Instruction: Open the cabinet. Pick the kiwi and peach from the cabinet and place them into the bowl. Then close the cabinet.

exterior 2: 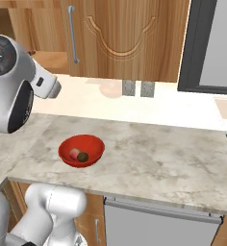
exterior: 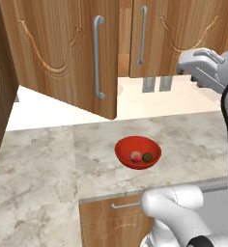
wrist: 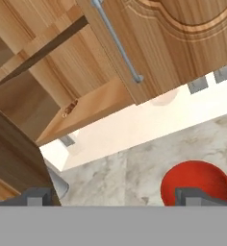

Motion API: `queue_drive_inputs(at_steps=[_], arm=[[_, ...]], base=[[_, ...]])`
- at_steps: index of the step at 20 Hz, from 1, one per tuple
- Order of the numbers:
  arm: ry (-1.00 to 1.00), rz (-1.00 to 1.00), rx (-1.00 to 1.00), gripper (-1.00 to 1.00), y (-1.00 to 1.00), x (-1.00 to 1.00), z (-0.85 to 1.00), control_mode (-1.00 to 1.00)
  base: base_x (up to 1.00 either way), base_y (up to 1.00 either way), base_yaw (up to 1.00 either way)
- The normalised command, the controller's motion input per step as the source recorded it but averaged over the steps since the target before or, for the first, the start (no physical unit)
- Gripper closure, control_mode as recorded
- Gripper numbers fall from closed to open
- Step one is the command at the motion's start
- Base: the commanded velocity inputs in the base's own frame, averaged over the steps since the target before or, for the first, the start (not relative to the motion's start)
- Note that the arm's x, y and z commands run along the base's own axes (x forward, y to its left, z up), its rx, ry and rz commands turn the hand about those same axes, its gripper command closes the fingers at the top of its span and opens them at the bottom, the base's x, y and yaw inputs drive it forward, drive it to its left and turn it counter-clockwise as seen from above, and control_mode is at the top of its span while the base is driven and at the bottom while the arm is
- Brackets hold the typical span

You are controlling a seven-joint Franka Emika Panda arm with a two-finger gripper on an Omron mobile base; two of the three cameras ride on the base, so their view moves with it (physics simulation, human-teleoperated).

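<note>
We see the big brown wooden cabinet (exterior: pixel 63 48) with curvy carved doors up on the wall. Its left door (exterior: pixel 53 53) hangs wide open, out over the desk. Its right door (exterior: pixel 183 36) is shut. Each door has a long silver bar handle (exterior: pixel 99 58) that runs up and down. In the hand view we look up at a wooden shelf (wrist: pixel 86 110) inside the cabinet.

Below the cabinet sits the shiny round red bowl (exterior: pixel 137 152) on the pale stone desk (exterior: pixel 43 164), near the front edge. Two fruits lie inside it, side by side and touching. One is the small pinkish peach (exterior: pixel 135 156) with a pale patch. The other is the small dark brown-green kiwi (exterior: pixel 147 157), just to the right of the peach in the left base view.

Our white arm reaches up high, above the desk and well apart from the bowl. The hand (wrist: pixel 115 198) has its two dark tips spread wide apart, with nothing between them. In the hand view the bowl shows by the right tip.

Two small grey wall plugs (exterior: pixel 157 84) sit on the cream wall under the shut door. A wooden drawer (exterior: pixel 111 217) with a thin silver handle is under the desk.
</note>
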Motion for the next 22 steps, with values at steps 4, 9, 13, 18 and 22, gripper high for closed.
queue_drive_inputs(at_steps=[4,9,13,18,22], arm=[[0.0,0.0,0.0,-1.0,0.53,-0.09,-0.01,-1.0],[0.0,0.0,0.0,-1.0,0.58,-0.05,0.0,-1.0],[0.0,-0.03,0.0,-1.0,0.58,0.0,0.0,-1.0],[0.0,-0.06,0.0,-1.0,0.58,0.0,0.0,-1.0],[0.02,-0.07,0.0,-1.0,0.55,0.0,0.0,-1.0]], base=[[0.0,0.0,0.0],[0.0,0.0,0.0],[0.0,0.0,0.0],[0.0,0.0,0.0],[0.0,0.0,0.0]])
